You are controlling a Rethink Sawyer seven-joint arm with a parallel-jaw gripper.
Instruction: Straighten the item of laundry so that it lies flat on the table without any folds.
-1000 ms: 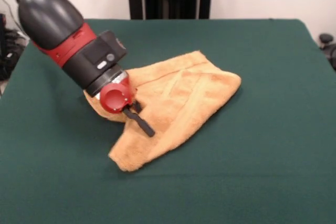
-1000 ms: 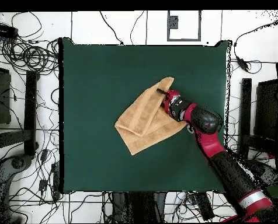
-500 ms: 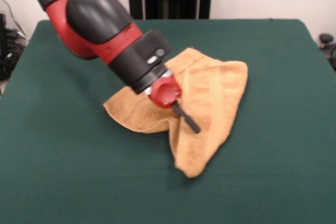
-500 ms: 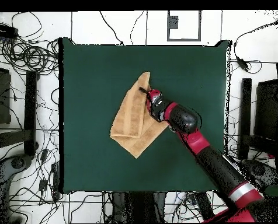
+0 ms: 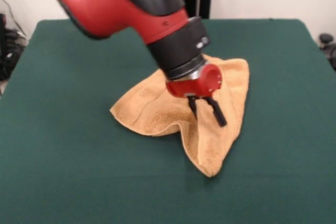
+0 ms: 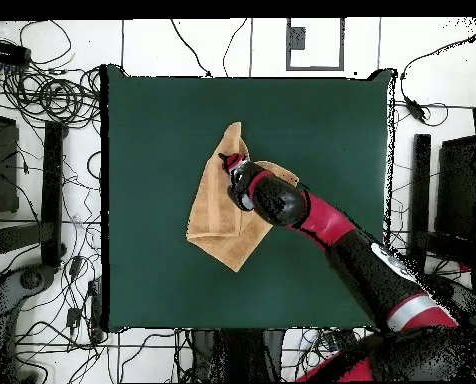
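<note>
The golden-tan item of laundry (image 5: 152,111) lies crumpled near the middle of the green table (image 5: 58,171), folded over itself, with one corner pointing toward the front edge. A woven stripe runs along its right side. My gripper (image 5: 206,115) hangs just above the towel's middle fold, open; its two black fingers (image 5: 217,113) are spread and hold nothing. In the overhead view the towel (image 6: 212,215) is a folded kite shape on the table (image 6: 142,130). The gripper (image 6: 227,160) is over its upper part, and the arm hides the towel's right edge.
The red and black arm (image 5: 131,3) crosses the upper left of the front view above the table. Cables and stands (image 6: 42,150) crowd the floor around the table in the overhead view.
The arm has swung right in the front view, pulling the towel's folded part with it. The front corner has shifted right, and two spread fingers now show where only one did.
</note>
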